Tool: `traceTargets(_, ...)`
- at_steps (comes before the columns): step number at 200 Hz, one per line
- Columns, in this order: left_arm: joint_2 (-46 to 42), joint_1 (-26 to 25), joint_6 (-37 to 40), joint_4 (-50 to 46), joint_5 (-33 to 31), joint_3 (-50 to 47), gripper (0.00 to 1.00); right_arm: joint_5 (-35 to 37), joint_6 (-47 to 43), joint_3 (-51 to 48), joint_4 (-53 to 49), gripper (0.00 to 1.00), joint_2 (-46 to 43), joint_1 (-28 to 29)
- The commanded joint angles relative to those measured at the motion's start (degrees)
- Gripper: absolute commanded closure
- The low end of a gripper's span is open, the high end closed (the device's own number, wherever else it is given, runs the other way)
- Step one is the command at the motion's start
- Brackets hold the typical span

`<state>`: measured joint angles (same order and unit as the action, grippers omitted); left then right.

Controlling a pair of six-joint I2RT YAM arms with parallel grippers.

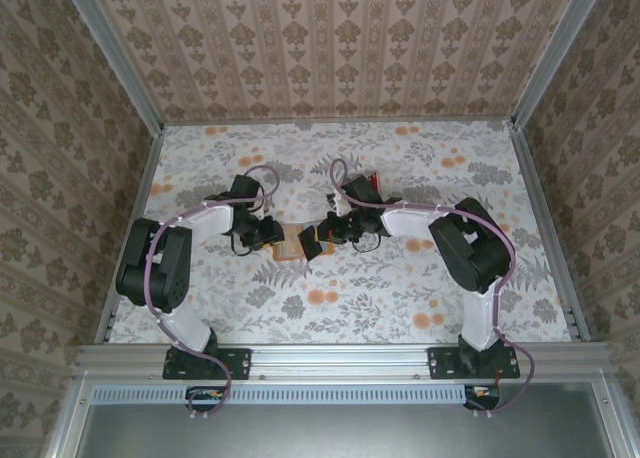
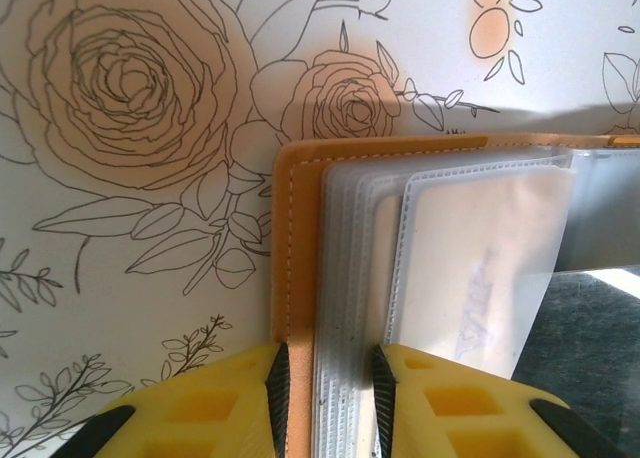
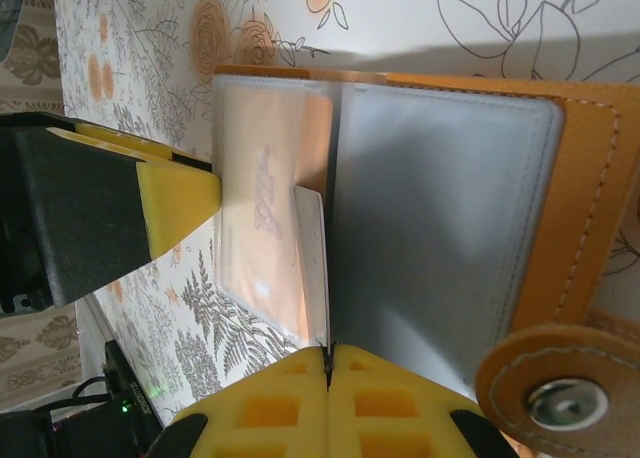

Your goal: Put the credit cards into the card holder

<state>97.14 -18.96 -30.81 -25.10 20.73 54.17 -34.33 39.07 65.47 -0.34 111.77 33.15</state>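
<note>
The table [image 1: 400,298], under a flower-printed cloth, carries the small flat orange folding card holder [image 1: 292,244], which lies open near the middle between the two arms' tips. The yellow-fingered left gripper [image 2: 330,393] is narrowed onto the holder's orange cover edge and its stack of clear sleeves, closing to clamp them. The right gripper [image 3: 328,363] is pressed fully together. A thin white card [image 3: 311,268] stands edge-on in its seam, over the holder's grey-blue inside.
</note>
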Motion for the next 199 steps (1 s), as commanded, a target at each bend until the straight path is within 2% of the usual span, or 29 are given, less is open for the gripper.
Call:
traceTargets(1,1.3,0.5,0.6,-0.6,-0.8,-1.6,0.71,0.7,1.1,0.1,0.9,1.0,1.2,-0.2)
traceTargets(87,1.9,0.6,0.2,0.6,-0.4,-2.8,0.73,2.5,3.7,0.4,7.6,1.0,5.0,-0.5)
traceTargets(157,2.1,0.6,0.0,0.8,-0.3,-2.9,0.76,6.6,3.2,0.5,8.0,1.0,4.7,-0.5)
traceTargets(199,2.2,0.5,0.0,0.9,-0.2,-3.1,0.77,8.1,3.3,2.2,7.4,1.0,5.4,1.5)
